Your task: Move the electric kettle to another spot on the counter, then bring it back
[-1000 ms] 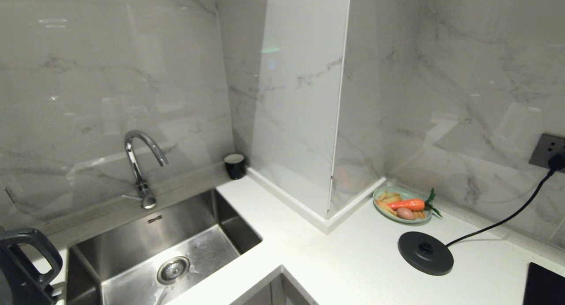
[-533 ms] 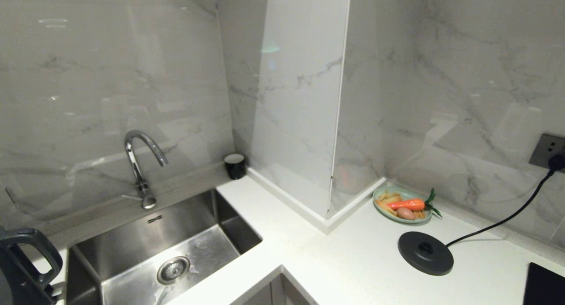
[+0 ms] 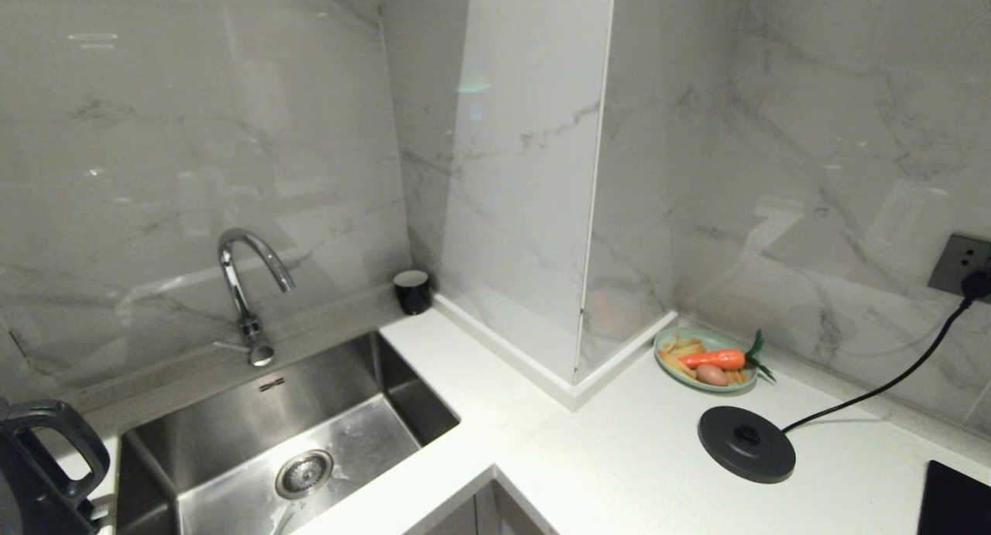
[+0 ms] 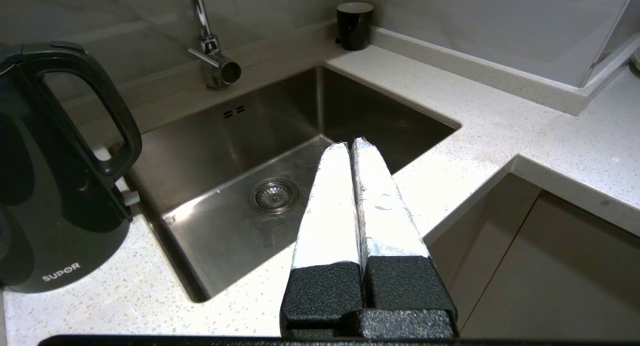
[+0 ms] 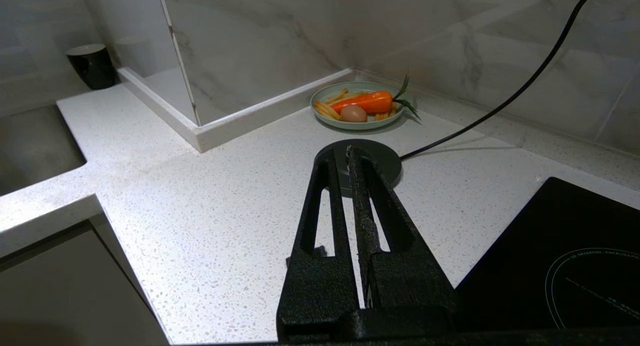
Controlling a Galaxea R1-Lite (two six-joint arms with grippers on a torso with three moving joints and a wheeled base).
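Matte black plastic, upright: the electric kettle (image 4: 47,186), loop handle turned toward the sink, "SUPOR" lettered low on the body. Location: far left of the bench (image 3: 619,457), on the strip to the left of the sink; in the head view only its handle and shoulder show at the left edge.

Left end effector (image 4: 350,148): foil-wrapped fingers pressed together, holding nothing, hanging off the bench's near edge over the sink's near right corner. The kettle lies to its left and slightly beyond, well apart, with the sink corner between them. Long axis of the kettle vertical; the handle loop faces right, toward this end effector. Judged the nearer arm by a wide margin, and the likely one for the coming grasp at the handle.

Right end effector (image 5: 350,153): black fingers together, empty, over the right-hand run of the bench, pointing toward the base disc. Neither arm shows in the head view.

Sink (image 3: 286,434): stainless steel, drain at centre, chrome tap (image 3: 248,295) behind it.

Cup (image 3: 412,291): small, black, at the far corner right of the sink.

Base disc (image 3: 746,444): round, black, bare, cord running to a wall socket.

Plate (image 3: 704,359): pale green, with carrot and other food, just beyond the disc.

Hob (image 3: 956,500): black glass, near right corner.
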